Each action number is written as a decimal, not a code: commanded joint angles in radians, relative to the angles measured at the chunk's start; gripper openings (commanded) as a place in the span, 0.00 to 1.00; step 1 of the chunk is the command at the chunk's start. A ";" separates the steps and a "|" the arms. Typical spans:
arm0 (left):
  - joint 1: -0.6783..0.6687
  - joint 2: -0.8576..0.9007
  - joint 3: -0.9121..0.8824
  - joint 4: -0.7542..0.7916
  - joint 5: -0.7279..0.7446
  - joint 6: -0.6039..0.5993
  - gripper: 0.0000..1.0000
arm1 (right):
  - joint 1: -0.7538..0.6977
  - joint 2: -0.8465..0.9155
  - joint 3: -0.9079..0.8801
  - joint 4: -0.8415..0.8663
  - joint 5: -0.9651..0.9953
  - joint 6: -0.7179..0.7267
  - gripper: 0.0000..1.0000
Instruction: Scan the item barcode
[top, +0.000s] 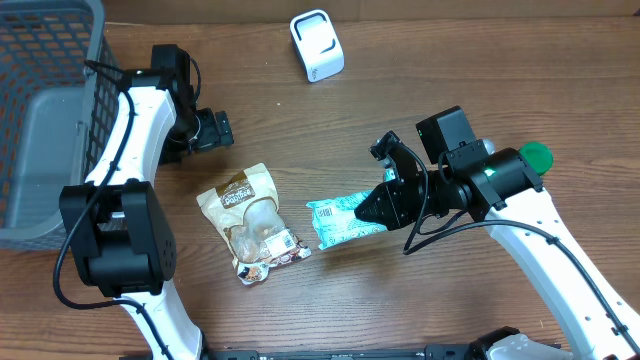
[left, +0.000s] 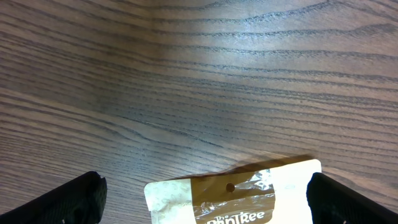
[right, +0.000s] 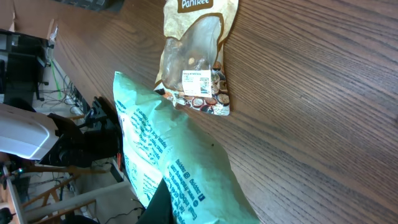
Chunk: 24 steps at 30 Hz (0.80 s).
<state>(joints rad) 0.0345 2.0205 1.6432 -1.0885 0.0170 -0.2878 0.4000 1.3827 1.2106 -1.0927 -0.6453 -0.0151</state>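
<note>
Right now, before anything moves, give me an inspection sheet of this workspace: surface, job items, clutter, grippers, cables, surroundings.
Surface: brown wood-grain table, no spills seen.
Job's things: teal crinkled plastic packet, gripped at one end; brown-and-white snack pouch lying flat, white barcode label up; white rounded box, probably the scanner, at the far edge.
Clutter: grey mesh basket on the left; green round object beside the right arm.
Grippers: left gripper open, empty, near the pouch's top edge; right gripper shut on the packet.
Cables: black cables run along both arms, none on the items.
Surroundings: stands and equipment beyond the table edge.
</note>
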 joint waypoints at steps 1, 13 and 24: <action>0.004 -0.021 0.014 0.001 -0.014 0.003 0.99 | -0.003 -0.019 0.001 0.005 -0.002 -0.009 0.04; 0.004 -0.021 0.014 0.001 -0.014 0.003 1.00 | -0.003 -0.016 0.001 0.005 0.006 -0.009 0.04; 0.004 -0.021 0.014 0.001 -0.014 0.003 0.99 | -0.003 -0.013 0.000 0.005 0.027 -0.009 0.04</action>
<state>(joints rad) 0.0345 2.0205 1.6432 -1.0885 0.0170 -0.2878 0.4000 1.3827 1.2106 -1.0924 -0.6136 -0.0154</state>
